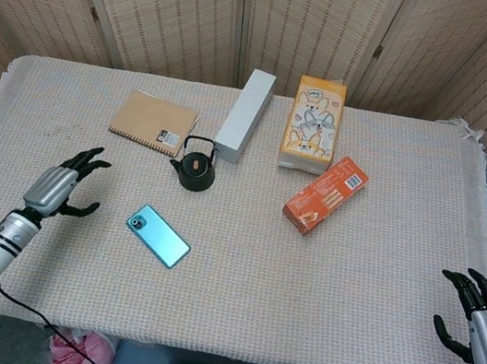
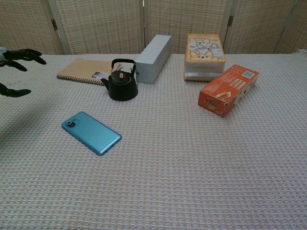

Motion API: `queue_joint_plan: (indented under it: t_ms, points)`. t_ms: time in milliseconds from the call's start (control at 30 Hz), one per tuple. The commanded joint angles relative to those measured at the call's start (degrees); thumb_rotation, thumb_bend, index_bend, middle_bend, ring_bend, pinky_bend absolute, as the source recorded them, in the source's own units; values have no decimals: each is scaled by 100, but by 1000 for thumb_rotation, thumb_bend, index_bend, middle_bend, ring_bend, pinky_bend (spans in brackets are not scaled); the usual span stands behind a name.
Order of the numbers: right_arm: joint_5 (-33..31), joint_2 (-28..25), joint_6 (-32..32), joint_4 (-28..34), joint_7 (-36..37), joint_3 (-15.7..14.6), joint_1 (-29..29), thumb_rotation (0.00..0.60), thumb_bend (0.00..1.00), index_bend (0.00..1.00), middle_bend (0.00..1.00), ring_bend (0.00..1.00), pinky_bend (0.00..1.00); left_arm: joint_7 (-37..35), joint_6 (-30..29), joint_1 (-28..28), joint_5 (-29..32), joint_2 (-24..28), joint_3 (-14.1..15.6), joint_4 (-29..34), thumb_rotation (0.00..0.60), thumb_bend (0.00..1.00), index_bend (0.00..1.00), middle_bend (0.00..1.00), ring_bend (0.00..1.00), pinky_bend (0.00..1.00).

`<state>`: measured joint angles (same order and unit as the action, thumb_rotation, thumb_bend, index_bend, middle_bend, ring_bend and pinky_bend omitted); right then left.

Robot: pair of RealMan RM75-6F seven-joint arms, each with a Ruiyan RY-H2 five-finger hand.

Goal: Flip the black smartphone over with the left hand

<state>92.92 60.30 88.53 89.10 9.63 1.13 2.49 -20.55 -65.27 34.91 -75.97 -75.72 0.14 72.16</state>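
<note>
The smartphone (image 1: 159, 235) (image 2: 91, 132) lies flat on the tablecloth with its teal back and camera facing up, left of the table's middle. My left hand (image 1: 62, 184) (image 2: 15, 70) hovers to the phone's left, apart from it, fingers spread and holding nothing; the chest view shows only its fingertips at the left edge. My right hand (image 1: 485, 319) sits off the table's front right corner, fingers apart and empty, seen only in the head view.
A black teapot (image 1: 197, 166) (image 2: 121, 80) stands just behind the phone. Further back are a brown notebook (image 1: 153, 122), a long grey box (image 1: 245, 114), a cartoon-print box (image 1: 313, 123) and an orange box (image 1: 325, 194). A woven screen closes off the table's far side.
</note>
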Motion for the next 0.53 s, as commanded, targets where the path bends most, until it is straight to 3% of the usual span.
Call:
queue_joint_plan:
  t_ms: [33, 233, 533]
  points:
    - [-3, 13, -24, -29, 21, 5, 20, 600, 289, 188, 229, 124, 179, 1135, -838, -746, 596, 482, -235, 1119, 600, 340, 213, 43, 39, 184]
    - [-4, 85, -111, -143, 138, 11, 94, 600, 289, 188, 228, 124, 179, 1938, -1711, -1379, 573, 575, -171, 1554, 600, 340, 234, 49, 45, 184]
    - [50, 179, -138, -269, 284, 18, 178, 600, 289, 189, 229, 124, 179, 2520, -2601, -2194, 304, 628, 38, 2114, 600, 340, 227, 52, 46, 184]
